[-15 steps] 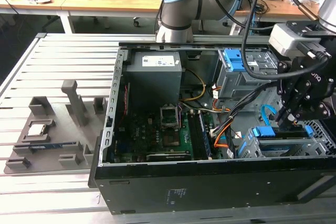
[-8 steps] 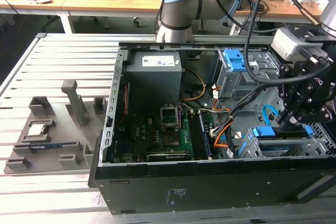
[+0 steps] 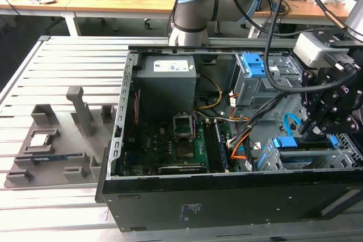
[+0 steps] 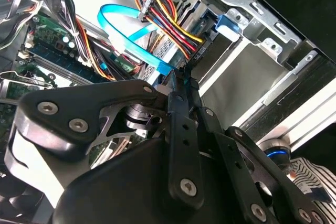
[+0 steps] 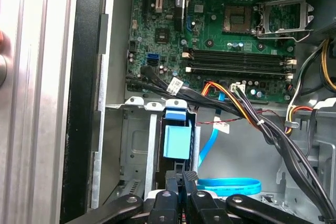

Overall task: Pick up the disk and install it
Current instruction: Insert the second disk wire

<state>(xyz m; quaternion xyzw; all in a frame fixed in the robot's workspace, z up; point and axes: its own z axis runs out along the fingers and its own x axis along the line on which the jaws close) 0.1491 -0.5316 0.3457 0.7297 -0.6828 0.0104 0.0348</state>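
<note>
We've got the disk (image 3: 303, 150) sitting in the drive cage (image 3: 295, 160) at the open case's (image 3: 227, 196) front corner, blue frame showing. Gripper (image 3: 313, 131) hangs right above it, fingers (image 5: 184, 179) pinched together, holding nothing.

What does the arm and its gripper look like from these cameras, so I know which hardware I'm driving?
The arm has pale grey tube sections with light blue joint caps. Black cables loop down to a light grey box at the wrist. The gripper is matte black: flat linkage bars pinned with silver screws, ending in narrow black fingers that show in both wrist views.
</note>
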